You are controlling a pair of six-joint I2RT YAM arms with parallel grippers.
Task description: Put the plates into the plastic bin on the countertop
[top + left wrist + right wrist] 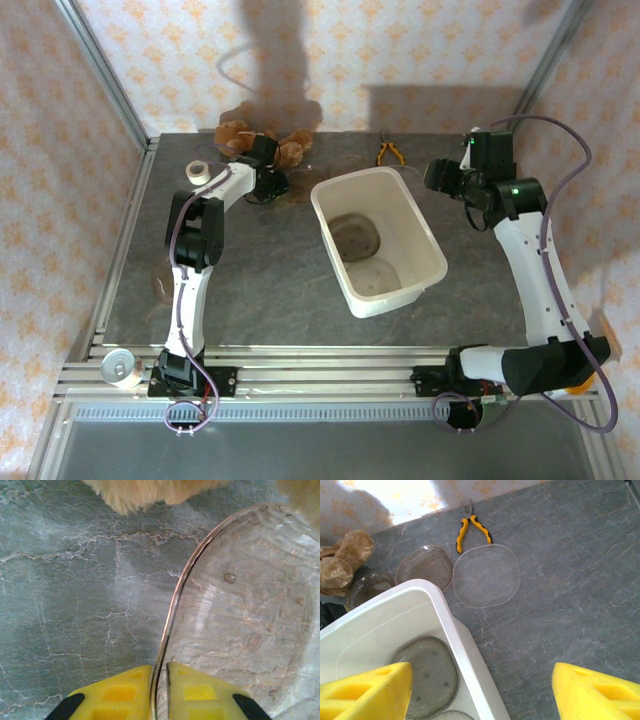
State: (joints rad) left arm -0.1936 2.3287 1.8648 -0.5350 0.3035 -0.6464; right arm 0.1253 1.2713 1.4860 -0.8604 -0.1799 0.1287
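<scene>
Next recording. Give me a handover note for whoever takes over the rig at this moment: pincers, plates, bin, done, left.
Left pincer: shut on the rim of a clear plate beside the plush toy.
Right pincer: open, holding nothing, by the far corner of the plastic bin.
Done: two in the bin, the upper plate and lower plate.
Left: the gripped one, plus the left plate and right plate on the countertop by the pliers, and another plate on the left of the countertop, by the left arm.
</scene>
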